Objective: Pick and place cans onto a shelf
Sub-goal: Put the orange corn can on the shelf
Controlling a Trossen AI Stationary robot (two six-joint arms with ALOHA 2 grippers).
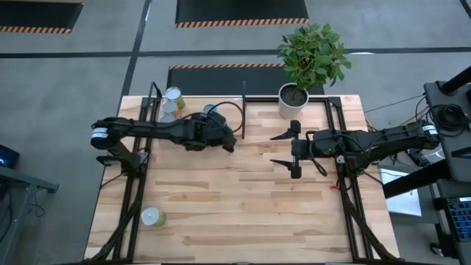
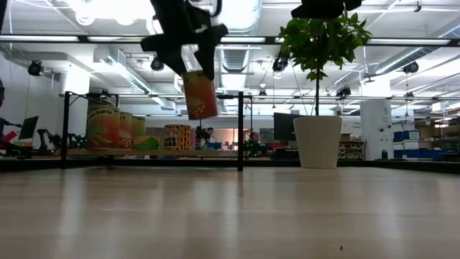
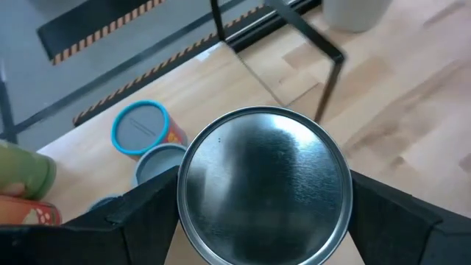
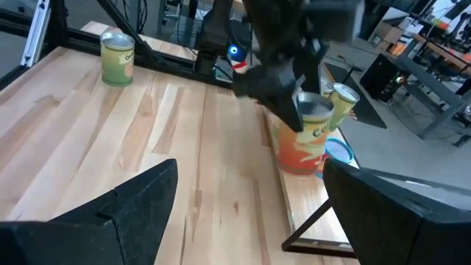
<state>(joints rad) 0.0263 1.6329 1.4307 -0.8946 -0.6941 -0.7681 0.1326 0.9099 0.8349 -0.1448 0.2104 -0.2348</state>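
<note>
**Left arm holds a can in the air by the shelf; right arm waits with fingers spread**

High view: the wooden table (image 1: 243, 199) is mostly bare across its middle and near side; the shelf (image 1: 199, 110) sits at the far left edge, its black divider bar (image 1: 243, 110) standing just beside the left gripper (image 1: 221, 132); a few cans (image 1: 173, 103) cluster at the shelf's far left corner, and one lone can (image 1: 152, 217) stands well apart near the table's near left edge; the white plant pot (image 1: 293, 99) stands at the far edge, right of the shelf; the right gripper (image 1: 285, 152) rests over the table's right half, fingers spread wide and holding nothing, with open board between it and the left arm.

Low view: the held can (image 2: 200, 93), orange-labelled, hangs tilted above the tabletop, clear of the board; the shelf's cans stand behind it to the left, the pot to the right.

Left wrist view: the left gripper's fingers (image 3: 147, 213) clamp either side of the held can's silvery round end (image 3: 263, 184); a blue-rimmed can (image 3: 140, 129) and others stand just beyond it.

Right wrist view: the right gripper's own fingers (image 4: 125, 213) stand far apart, empty; farther off the left gripper grips the orange can beside the shelf's cans; the lone can stands near the table's edge.
</note>
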